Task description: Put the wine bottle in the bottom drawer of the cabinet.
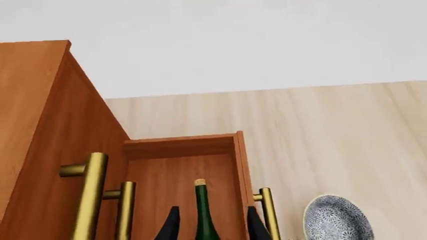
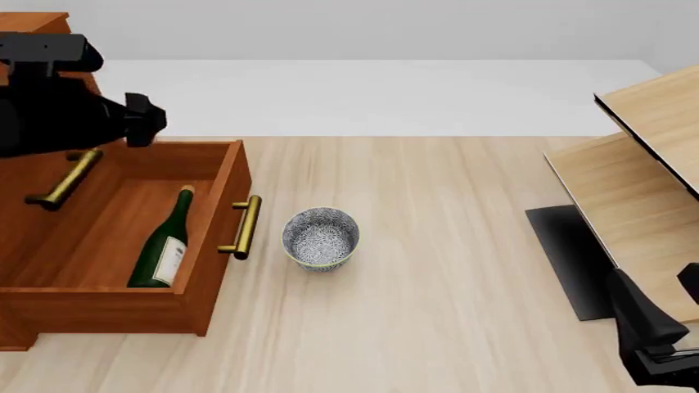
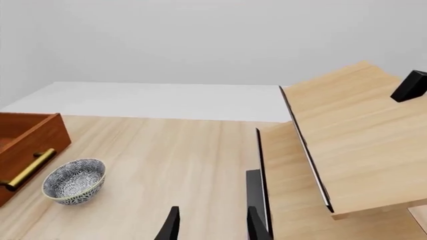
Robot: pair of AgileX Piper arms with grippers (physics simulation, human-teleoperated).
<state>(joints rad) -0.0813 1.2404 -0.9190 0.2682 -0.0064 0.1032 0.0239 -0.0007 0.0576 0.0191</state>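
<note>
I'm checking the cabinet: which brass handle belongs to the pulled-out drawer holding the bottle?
The brass bar handle beside the patterned bowl; the other handle sits farther back.

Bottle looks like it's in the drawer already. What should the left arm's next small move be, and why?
Probably lift the left gripper straight up and back from the bottom drawer. The wine bottle already lies tilted inside it, cork toward the drawer's far side wall, and the fingers stand apart on either side of the neck without touching it. Retreating upward should avoid knocking the bottle or the patterned bowl beside the drawer front.
</note>
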